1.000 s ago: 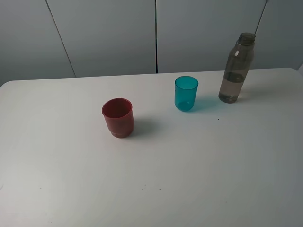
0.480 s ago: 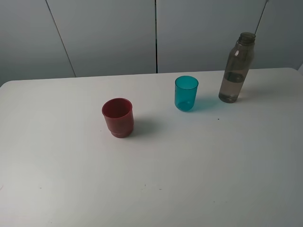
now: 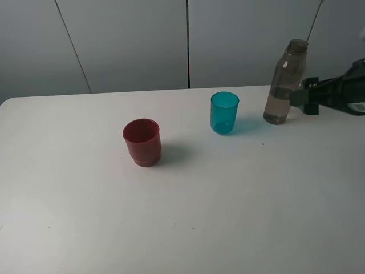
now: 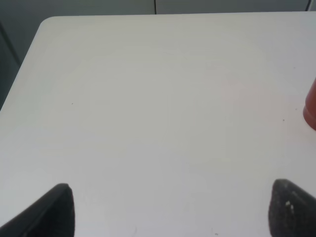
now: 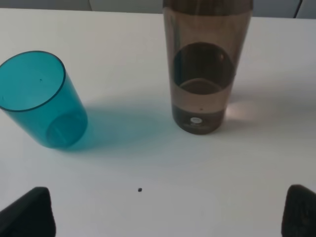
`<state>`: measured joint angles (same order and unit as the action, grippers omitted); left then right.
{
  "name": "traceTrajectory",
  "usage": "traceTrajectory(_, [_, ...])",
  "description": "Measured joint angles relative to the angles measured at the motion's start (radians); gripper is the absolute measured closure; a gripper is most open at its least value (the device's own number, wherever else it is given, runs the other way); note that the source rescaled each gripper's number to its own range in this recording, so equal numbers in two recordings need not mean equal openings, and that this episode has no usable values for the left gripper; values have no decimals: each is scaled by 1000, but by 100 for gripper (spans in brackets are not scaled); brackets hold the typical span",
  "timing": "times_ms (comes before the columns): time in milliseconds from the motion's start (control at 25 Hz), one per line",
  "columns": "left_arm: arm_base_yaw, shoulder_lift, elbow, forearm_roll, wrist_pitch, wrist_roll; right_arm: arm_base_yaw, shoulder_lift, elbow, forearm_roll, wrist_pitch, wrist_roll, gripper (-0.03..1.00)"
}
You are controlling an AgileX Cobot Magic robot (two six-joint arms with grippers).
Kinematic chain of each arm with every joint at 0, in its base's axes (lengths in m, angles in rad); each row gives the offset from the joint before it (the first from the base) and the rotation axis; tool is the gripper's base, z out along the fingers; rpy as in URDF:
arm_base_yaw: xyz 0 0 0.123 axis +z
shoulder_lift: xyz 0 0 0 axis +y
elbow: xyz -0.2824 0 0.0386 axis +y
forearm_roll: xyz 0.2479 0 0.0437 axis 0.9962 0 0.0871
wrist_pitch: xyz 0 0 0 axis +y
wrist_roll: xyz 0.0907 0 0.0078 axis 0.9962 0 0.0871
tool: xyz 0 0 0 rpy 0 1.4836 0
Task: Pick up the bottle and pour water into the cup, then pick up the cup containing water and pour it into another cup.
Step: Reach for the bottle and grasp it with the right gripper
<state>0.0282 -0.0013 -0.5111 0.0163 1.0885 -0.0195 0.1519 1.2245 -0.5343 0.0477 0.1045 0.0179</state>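
Note:
The tall smoky grey-brown bottle (image 3: 284,85) stands at the back right of the table, with some water in its lower part (image 5: 201,106). To its left is the teal-blue cup (image 3: 224,113) (image 5: 42,101), upright and empty. Further left and nearer stands the dark red cup (image 3: 142,141), whose edge shows in the left wrist view (image 4: 311,106). My right gripper (image 3: 301,100) (image 5: 170,212) reaches in from the right, open, just short of the bottle and not touching it. My left gripper (image 4: 170,207) is open over bare table, holding nothing.
The white table (image 3: 182,217) carries only these three things. A grey panelled wall (image 3: 131,45) runs close behind its far edge. The table's left corner and edge (image 4: 34,44) show in the left wrist view.
My right arm has come into the exterior high view from the right and now sits beside the bottle. The bottle and both cups have not moved.

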Motion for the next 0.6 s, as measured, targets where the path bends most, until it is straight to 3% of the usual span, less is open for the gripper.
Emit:
traceTrajectory(200, [0,0,0,0,0,0,6,186,75,18,-267,0,-2])
traceTrajectory(600, [0,0,0,0,0,0,6,529,80,20,-749,-4,-2])
